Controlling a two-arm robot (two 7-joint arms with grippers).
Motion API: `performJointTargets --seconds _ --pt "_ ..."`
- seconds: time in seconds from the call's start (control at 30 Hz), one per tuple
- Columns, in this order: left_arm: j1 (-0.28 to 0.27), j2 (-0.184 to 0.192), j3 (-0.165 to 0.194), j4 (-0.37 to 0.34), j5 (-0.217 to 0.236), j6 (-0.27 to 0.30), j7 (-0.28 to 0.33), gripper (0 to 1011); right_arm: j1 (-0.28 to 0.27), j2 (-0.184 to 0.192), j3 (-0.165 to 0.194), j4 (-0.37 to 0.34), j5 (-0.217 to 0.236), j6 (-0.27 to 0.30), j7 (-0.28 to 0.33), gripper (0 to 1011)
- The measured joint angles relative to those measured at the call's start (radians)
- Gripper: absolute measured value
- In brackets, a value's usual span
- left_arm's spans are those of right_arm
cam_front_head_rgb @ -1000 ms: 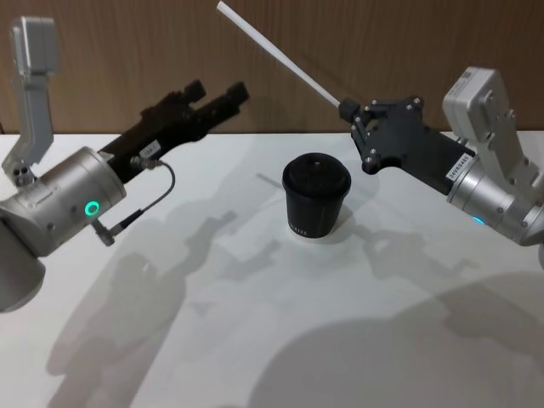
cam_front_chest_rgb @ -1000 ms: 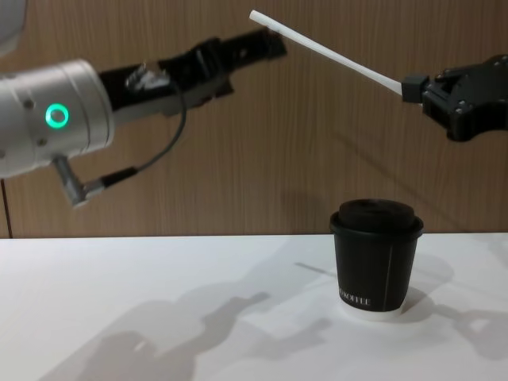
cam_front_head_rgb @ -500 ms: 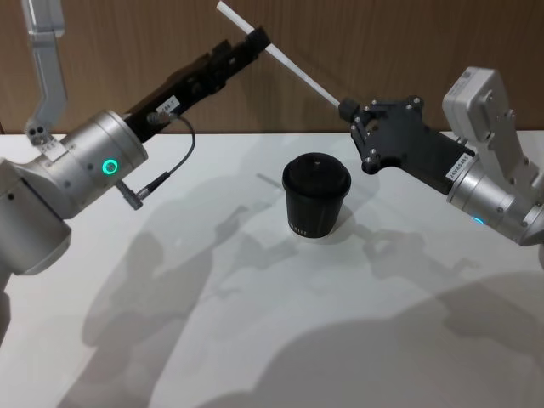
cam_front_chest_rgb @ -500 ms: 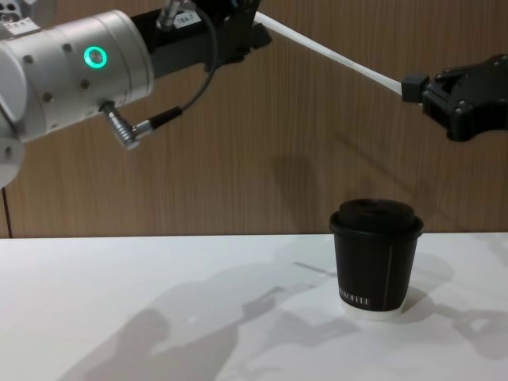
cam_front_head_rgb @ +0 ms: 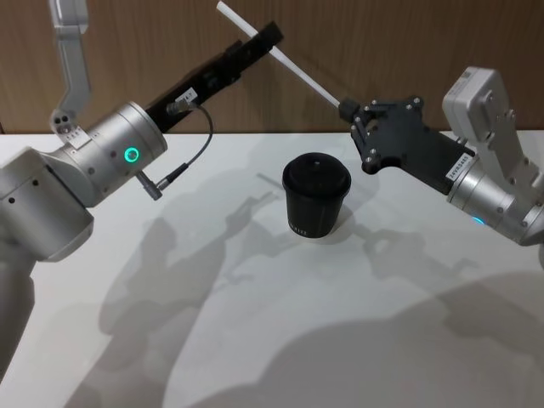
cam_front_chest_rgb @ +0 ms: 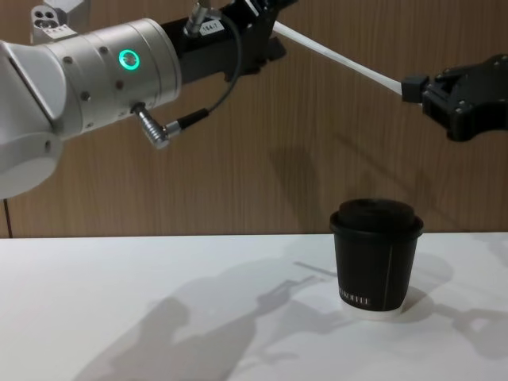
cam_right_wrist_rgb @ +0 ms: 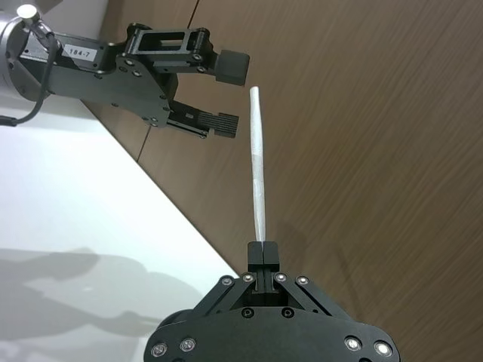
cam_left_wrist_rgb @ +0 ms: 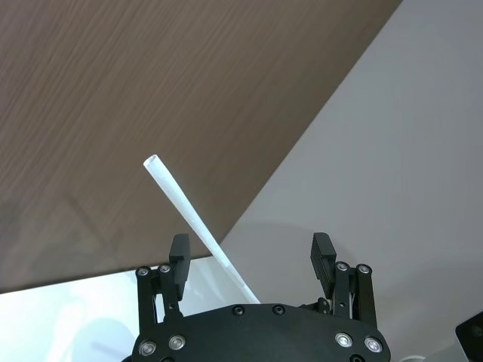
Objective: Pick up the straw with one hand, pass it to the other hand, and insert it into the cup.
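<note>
Fingertips of the right end effector [cam_front_head_rgb: 346,109] are pressed together on the lower end of the white straw [cam_front_head_rgb: 293,64], holding it in the air above the black cup [cam_front_head_rgb: 315,197]. From that grip the straw slants upward and toward the robot's left, and its free end sits high against the wood-panelled wall [cam_front_head_rgb: 399,42]. In the right wrist view the straw rises straight out of the closed tips. The left end effector [cam_front_head_rgb: 268,36] is carried on a silver-grey wrist [cam_front_head_rgb: 106,166] with a glowing green ring [cam_front_head_rgb: 132,155] and a dark cable [cam_front_head_rgb: 194,153]. It reaches up from the left to the straw's upper part with its fingers spread wide. In the left wrist view the straw passes through the gap between the two fingers, closer to one than to the other. Neither pad appears to press on it, so the straw is held by the right end effector alone. In the chest view the sloping straw bridges the two end effectors, the left one near the top of the frame and the right one at the right edge, both well above the cup. The cup stands upright on the white bench [cam_front_head_rgb: 255,340] with its domed lid on. It has a thin white vertical line and small white lettering on its side and a white rim at its base. It sits below the right end effector's tips and slightly to their left. Soft shadows of both arms lie across the bench around it.
</note>
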Motion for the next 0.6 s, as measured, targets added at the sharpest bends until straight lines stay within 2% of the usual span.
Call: performJointTargets --seconds 0.6 --pt "-0.058 -0.037 0.042 0.081 -0.014 -0.013 -0.025 1000 0.0 0.0 0.0 0.0 0.0 0.0 0.0 0"
